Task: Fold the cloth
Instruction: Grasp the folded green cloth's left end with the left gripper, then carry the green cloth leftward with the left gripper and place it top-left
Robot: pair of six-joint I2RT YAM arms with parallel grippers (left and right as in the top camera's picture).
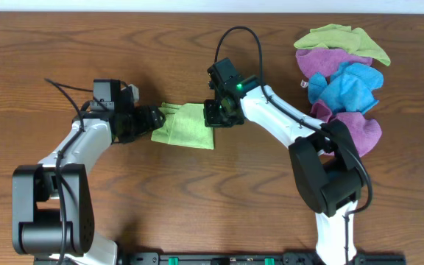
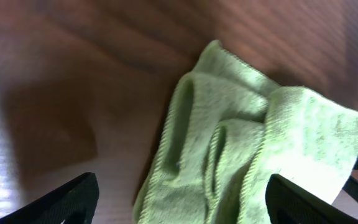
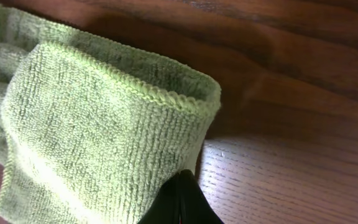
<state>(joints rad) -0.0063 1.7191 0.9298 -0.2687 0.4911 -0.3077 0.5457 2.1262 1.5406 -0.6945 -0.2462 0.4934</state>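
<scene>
Left gripper [image 1: 156, 118] stands spread at the left edge of the cloth [image 1: 187, 126], seemingly ready for a fresh hold. The right gripper [image 1: 216, 116], pressed together, sits at its right edge. The cloth lies part-folded at the middle of the table [image 1: 197, 44], well apart from the spare cloths [image 1: 341, 81] by the far right corner.

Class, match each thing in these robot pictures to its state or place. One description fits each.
Things:
1. light lime-green microfibre cloth
2. left gripper
3. right gripper
4. heap of purple, blue and green cloths

Descriptions:
A. jaws wide open
B. piled apart from both grippers
C. jaws shut
D. folded over, lying between the grippers

Pairs: 1-D, 2-A, 3-C, 4-B
</scene>
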